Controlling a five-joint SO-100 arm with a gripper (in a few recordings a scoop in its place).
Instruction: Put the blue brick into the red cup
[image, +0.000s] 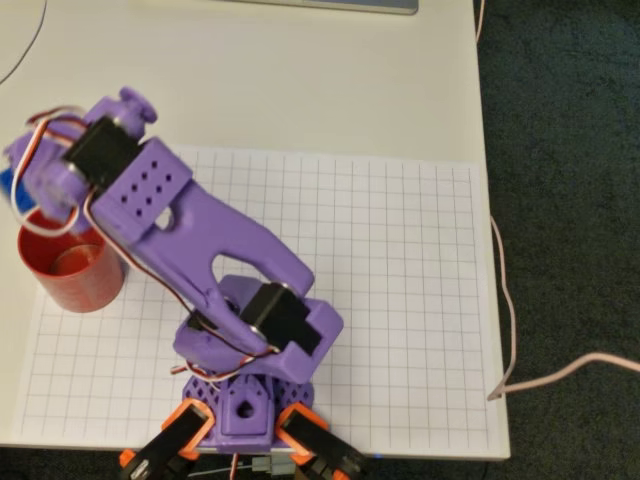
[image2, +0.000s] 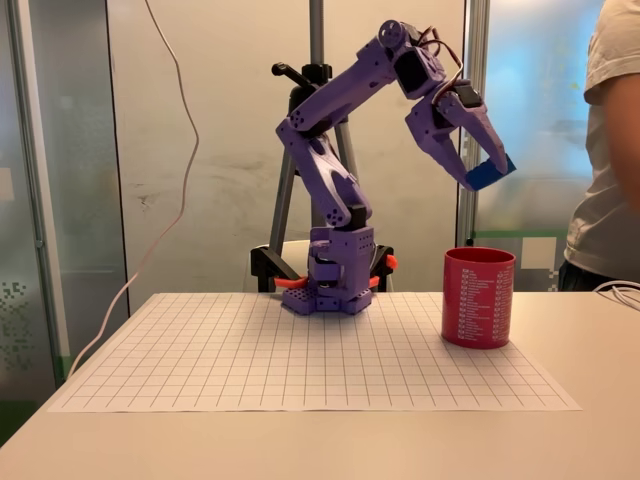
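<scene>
The red cup (image2: 479, 298) stands upright on the right side of the grid mat in the fixed view. From overhead the red cup (image: 72, 268) sits at the mat's left edge, partly under the arm. High above the cup, the purple gripper (image2: 487, 170) is shut on the blue brick (image2: 490, 173), which it holds tilted at its fingertips. In the overhead view a sliver of the blue brick (image: 7, 184) peeks out left of the gripper body (image: 45, 180), whose fingers are hidden.
The purple arm's base (image2: 330, 285) is clamped at the mat's far edge. A white grid mat (image2: 300, 355) covers the table. A person (image2: 605, 150) stands at the right edge behind the table. A cable (image: 510, 330) runs along the table's right side.
</scene>
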